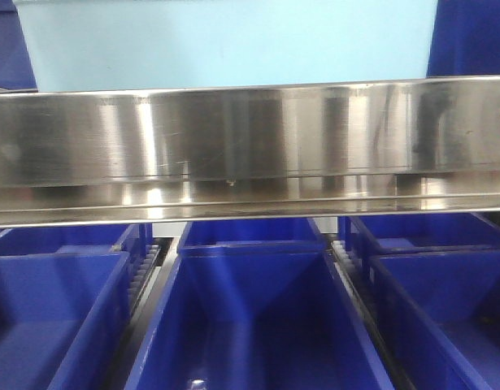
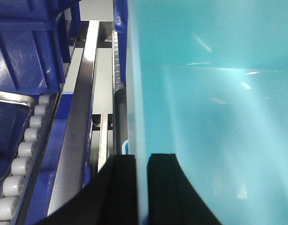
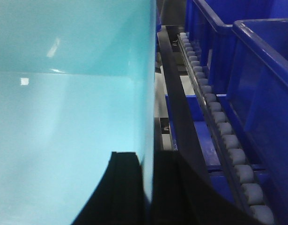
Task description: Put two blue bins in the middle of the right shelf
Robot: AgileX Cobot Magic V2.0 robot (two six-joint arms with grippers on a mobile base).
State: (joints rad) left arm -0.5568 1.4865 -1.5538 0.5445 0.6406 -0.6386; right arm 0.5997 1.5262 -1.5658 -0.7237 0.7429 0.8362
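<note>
Pale blue bin [image 1: 233, 41], left hand [image 2: 141, 187] pinching one side wall, right hand [image 3: 148, 187] pinching the opposite wall.

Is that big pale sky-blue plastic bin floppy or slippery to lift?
The pale sky-blue plastic bin is probably stiff: its wall looks straight where the left gripper and right gripper pinch it. Possibly slippery, given glossy highlights. Inside looks empty, so likely light.

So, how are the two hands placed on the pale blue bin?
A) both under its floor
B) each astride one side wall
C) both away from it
B: in the wrist views, the left hand and the right hand each have one finger inside and one outside a wall of the pale blue bin.
</note>
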